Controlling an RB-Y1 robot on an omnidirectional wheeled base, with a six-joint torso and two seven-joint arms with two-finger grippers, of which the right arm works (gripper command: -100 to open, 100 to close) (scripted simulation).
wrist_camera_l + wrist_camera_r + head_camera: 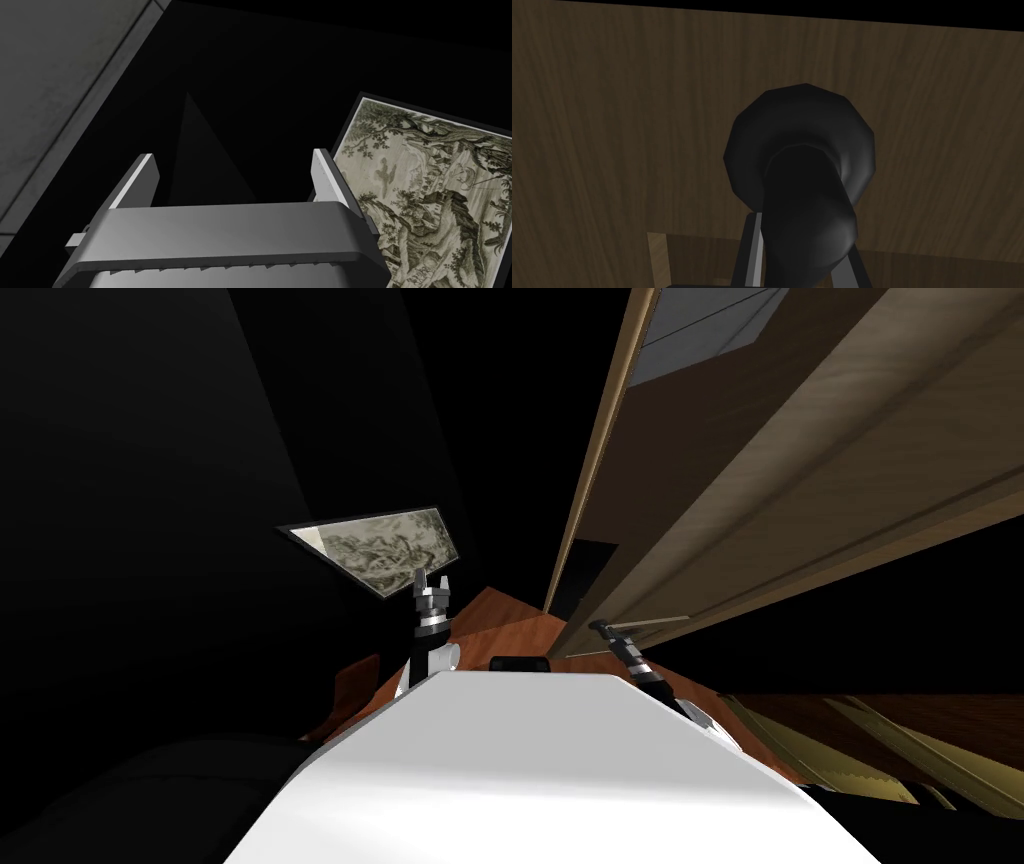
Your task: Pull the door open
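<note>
**Right claw on the handle, pull already under way**

Head view: the brown wooden door (800,488) runs up the robot's right side, its near edge close to the chest. The right claw (601,629) reaches to the door's face low down. It is small and dark there, so the grip cannot be read from this angle. The left claw (432,583) is raised well away from the door, in front of a framed picture (385,543). A strip of reddish wood floor (500,633) shows between the two arms, and a black area lies past the door's edge.

Left wrist view: the left claw's two fingers stand wide apart with nothing between them. It is idle and has no part in the grasp.

Right wrist view: a black handle (802,150) juts from the wood-grained door face. The right claw's fingers (753,250) press its neck on either side, so that claw is closed on the handle.

Step in hand, as I judge it: the grasp is made and the door already stands clearly ajar. The next move calls for drawing the handle further back along the door's swing arc with the grip kept firm. The body may have to give way for the panel.

No brand, label or legible writing appears anywhere; the picture is an unlettered landscape print.
</note>
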